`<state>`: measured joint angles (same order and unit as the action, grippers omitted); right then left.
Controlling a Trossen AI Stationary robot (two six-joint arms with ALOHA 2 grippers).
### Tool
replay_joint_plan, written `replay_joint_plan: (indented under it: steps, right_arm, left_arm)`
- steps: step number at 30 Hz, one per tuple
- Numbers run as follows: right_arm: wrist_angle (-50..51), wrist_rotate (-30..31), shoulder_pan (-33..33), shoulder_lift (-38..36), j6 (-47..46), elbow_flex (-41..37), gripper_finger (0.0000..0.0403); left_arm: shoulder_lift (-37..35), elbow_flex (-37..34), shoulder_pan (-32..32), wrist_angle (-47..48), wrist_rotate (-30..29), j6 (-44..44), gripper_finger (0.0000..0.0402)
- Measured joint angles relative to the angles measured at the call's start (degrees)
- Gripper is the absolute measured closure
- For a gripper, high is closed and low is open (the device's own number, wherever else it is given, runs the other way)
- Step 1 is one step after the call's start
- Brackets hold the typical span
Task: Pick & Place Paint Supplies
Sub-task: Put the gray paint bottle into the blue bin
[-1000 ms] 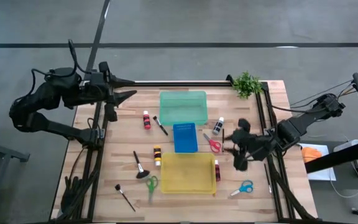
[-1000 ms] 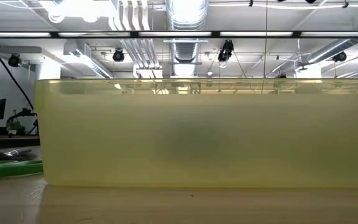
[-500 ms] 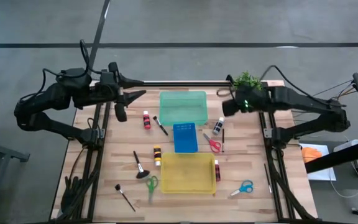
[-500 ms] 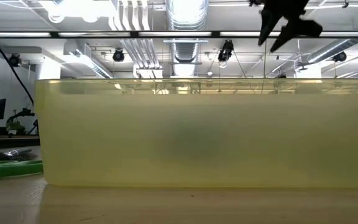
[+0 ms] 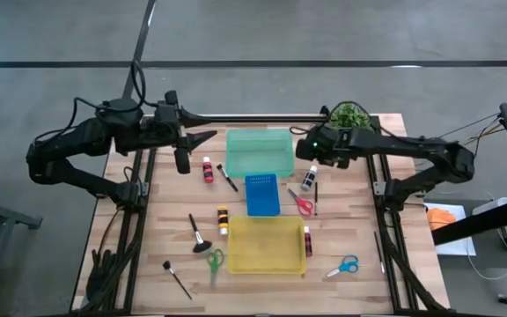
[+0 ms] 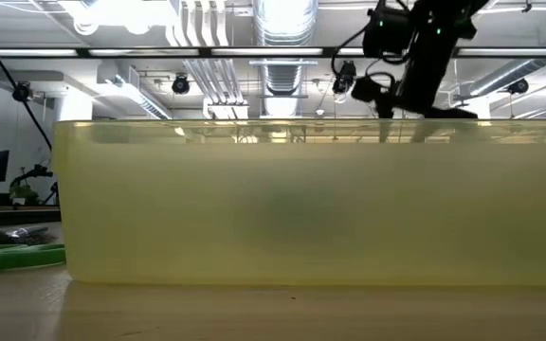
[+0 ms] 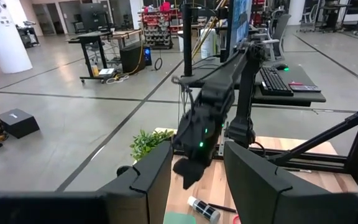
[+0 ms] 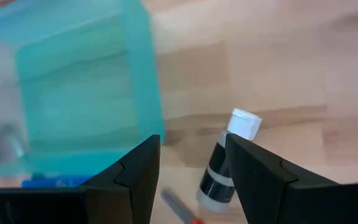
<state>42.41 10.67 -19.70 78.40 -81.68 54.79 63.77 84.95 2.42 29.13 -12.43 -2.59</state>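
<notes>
While the left gripper (image 5: 202, 136) hangs level by the green tray's (image 5: 260, 151) left end, jaws apart and empty, the right gripper (image 5: 309, 145) reaches past the tray's right end, jaws apart above the black paint bottle (image 8: 224, 162), which lies on the surface (image 5: 359, 220), cap toward the plant (image 5: 350, 114).

Pale matt wooden table (image 5: 341, 238), translucent plastic green tray (image 5: 260, 151), yellow tray (image 5: 264, 245)
</notes>
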Motion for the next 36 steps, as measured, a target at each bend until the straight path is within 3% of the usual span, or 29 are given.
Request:
replay_joint_plan:
  steps: [11,36]
  right_arm:
    - [-0.8,2.8,2.4,3.8,-12.1,-5.7,0.0222]
    - [-4.9,2.7,1.3,11.3,-17.1,-6.2,0.0223]
  left_arm:
    - [-0.2,0.0,-0.1,-0.7,0.0,0.0,0.0249]
    - [-0.2,0.0,-0.1,-3.7,3.0,1.1,0.0249]
